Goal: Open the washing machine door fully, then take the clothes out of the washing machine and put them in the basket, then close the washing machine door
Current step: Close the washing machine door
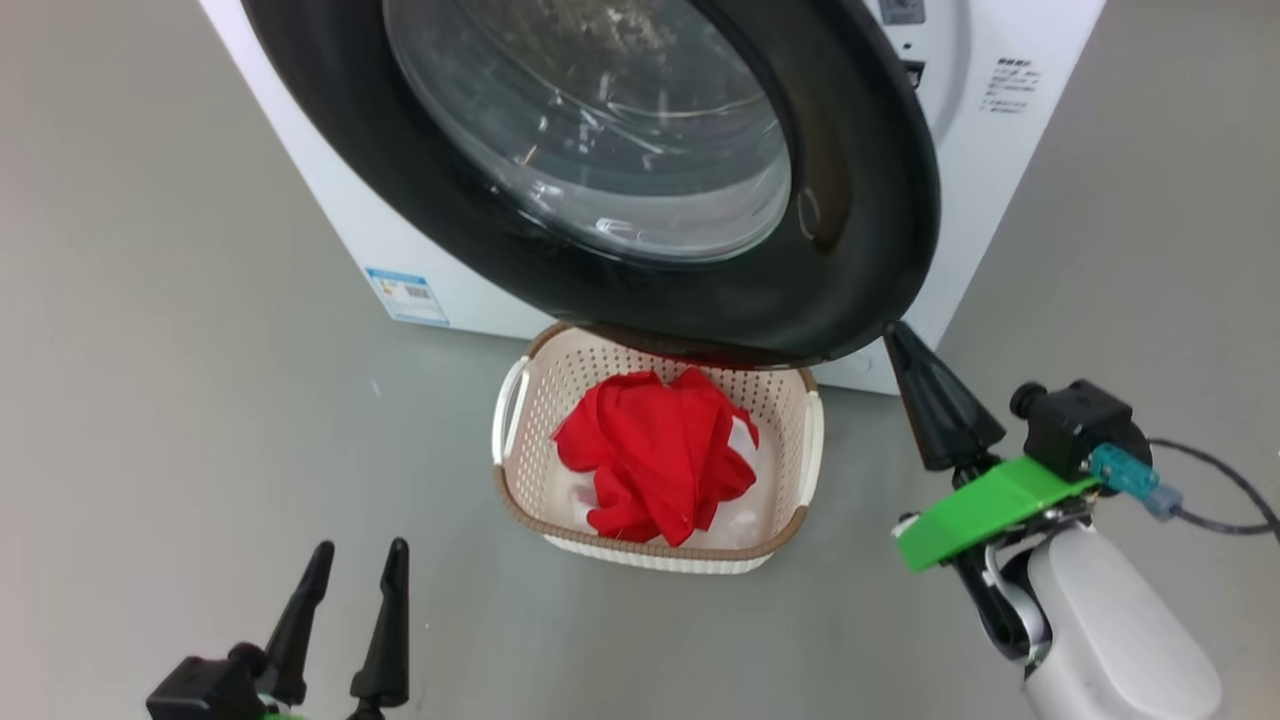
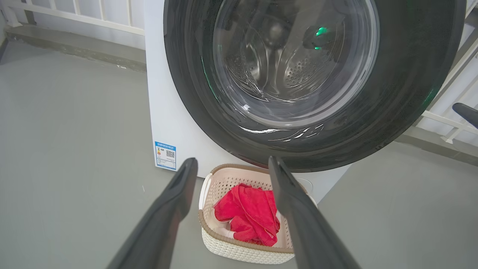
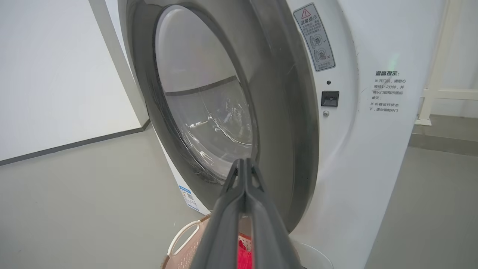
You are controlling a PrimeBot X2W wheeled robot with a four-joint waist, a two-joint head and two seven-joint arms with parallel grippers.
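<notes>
A smooth grey floor (image 1: 170, 420) carries a big white washing machine (image 1: 985, 220) and, just in front of the foot of it, a small cream basket (image 1: 650, 555) with a brown rim, standing upright.

Bright even light, glare on door glass (image 1: 640, 150)

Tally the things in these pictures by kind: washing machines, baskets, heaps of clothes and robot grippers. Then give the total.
washing machine: 1
basket: 1
heap of red clothes: 1
grippers: 2, left gripper and right gripper
total: 5
</notes>
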